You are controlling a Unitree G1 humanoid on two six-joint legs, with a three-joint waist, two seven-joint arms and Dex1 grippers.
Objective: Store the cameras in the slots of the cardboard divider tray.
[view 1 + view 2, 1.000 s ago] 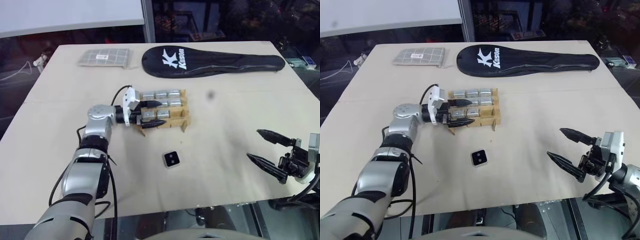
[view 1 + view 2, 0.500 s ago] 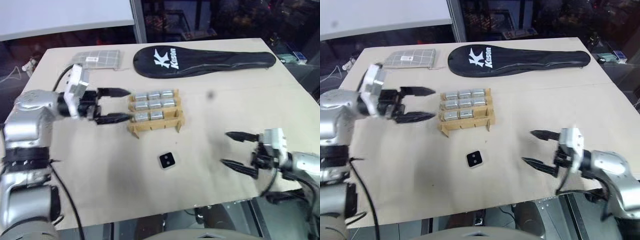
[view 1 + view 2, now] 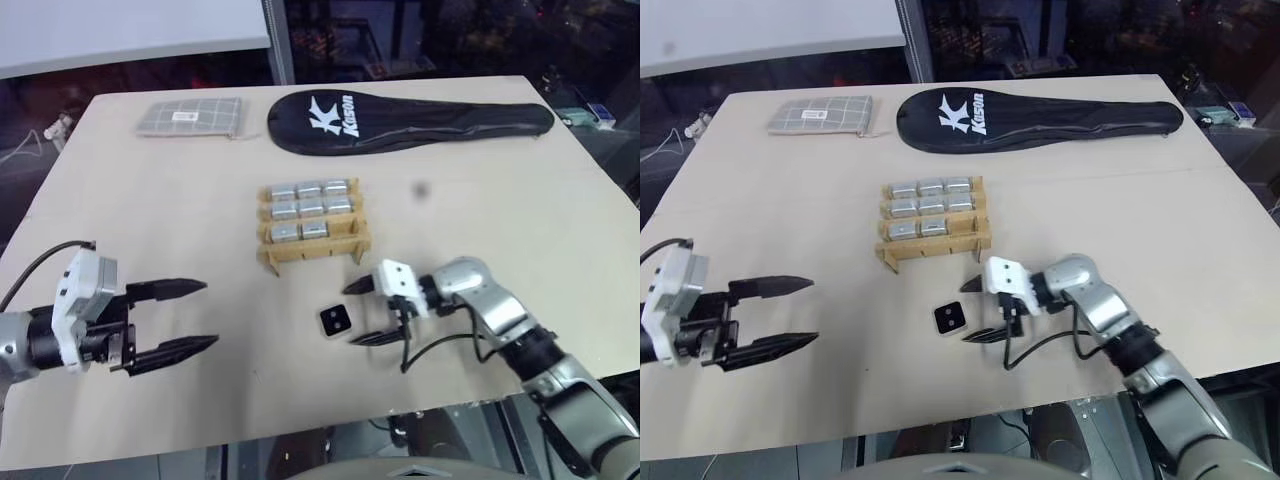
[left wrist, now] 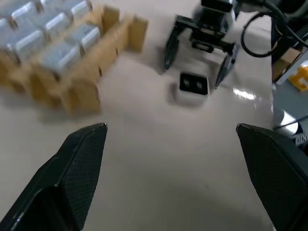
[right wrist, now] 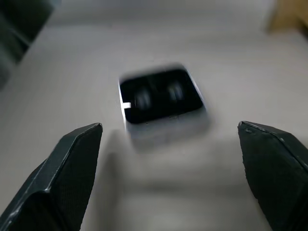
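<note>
- Camera lies on the table, at 6 o'clock from the tray.
- Right tool gapes wide beside it, empty.
- Left tool wide, empty.

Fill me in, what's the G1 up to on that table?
It is packing cameras into the cardboard divider tray. Eight silver blocks sit in the grid; the front-right slot looks empty. The last camera, black face with two lenses up, lies loose on the table in front of the tray. The right gripper is open and lined up on it, fingers either side, not touching yet. The left gripper is open and empty, off to the left and well clear of the tray.
</note>
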